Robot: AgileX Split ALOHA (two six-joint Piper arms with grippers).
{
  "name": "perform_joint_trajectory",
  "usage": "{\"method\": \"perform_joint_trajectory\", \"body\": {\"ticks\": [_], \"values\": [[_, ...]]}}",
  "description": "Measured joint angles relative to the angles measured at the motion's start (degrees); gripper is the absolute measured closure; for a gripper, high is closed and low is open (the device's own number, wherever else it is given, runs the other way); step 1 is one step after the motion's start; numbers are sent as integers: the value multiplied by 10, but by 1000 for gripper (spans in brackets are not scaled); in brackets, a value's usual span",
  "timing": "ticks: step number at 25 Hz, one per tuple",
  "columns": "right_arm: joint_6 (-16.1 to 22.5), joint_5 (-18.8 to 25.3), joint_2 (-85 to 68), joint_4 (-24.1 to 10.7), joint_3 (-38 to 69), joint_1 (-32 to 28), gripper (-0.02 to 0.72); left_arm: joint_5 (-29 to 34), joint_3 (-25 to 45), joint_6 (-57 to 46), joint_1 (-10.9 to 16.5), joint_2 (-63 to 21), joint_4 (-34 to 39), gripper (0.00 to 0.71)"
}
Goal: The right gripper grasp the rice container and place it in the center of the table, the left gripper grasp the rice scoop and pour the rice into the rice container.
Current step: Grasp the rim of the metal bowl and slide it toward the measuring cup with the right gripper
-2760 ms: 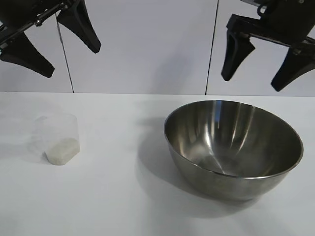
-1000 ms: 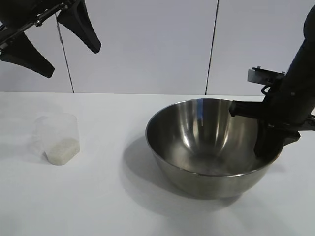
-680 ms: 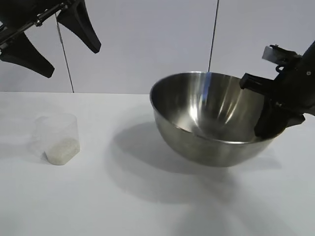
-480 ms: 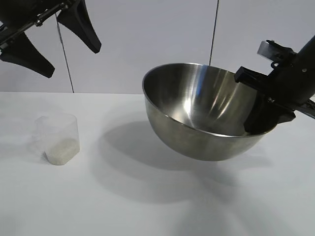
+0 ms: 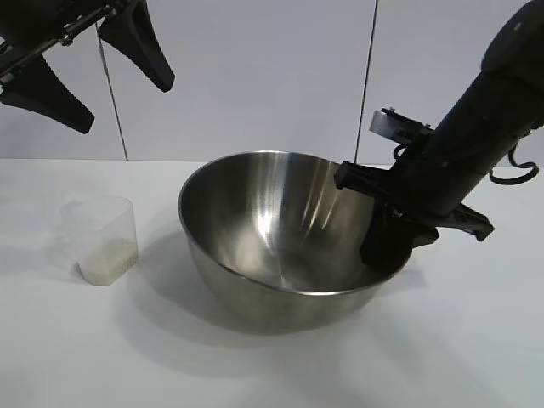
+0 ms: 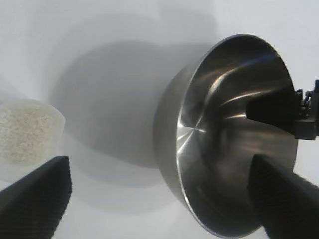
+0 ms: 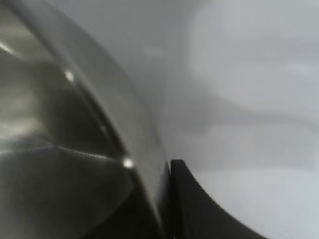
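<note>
The table is a plain white flat surface, and behind it stands a pale wall of smooth panels split by thin dark vertical seams. A broad soft shadow lies on the tabletop under and to the left of the rice container, the large shiny steel bowl that sits near the middle of the table, its base down on the white surface and its rim tipped a little. The right gripper reaches down from the upper right and is clamped on the bowl's right rim: one black finger shows inside the bowl against the wall, and the right wrist view shows the other finger pressed against the outside of the steel wall. The rice scoop, a small clear plastic cup, stands upright on the table well to the left of the bowl and apart from it, with the rice as a pale layer in its bottom; from the left wrist view the grains show through the cup's open top. The left gripper hangs high above the scoop at the upper left, its two fingers spread wide and touching nothing.
</note>
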Motion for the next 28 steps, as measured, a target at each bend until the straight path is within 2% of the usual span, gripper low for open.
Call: {"method": "perform_joint_trajectory", "body": {"ticks": [5,11,14,22,28], "values": [[17,-3,24,-7,-38,4,694,0,0,4,0,0,0,18],[66,9,24,-82,-58,4,694,0,0,12,0,0,0,18],[81,18,24,-103,-58,4,694,0,0,13,0,0,0,18],[86,24,24,-109,-58,4,680,0,0,15,0,0,0,18],[86,25,24,-103,-60,4,553,0,0,15,0,0,0,18]]}}
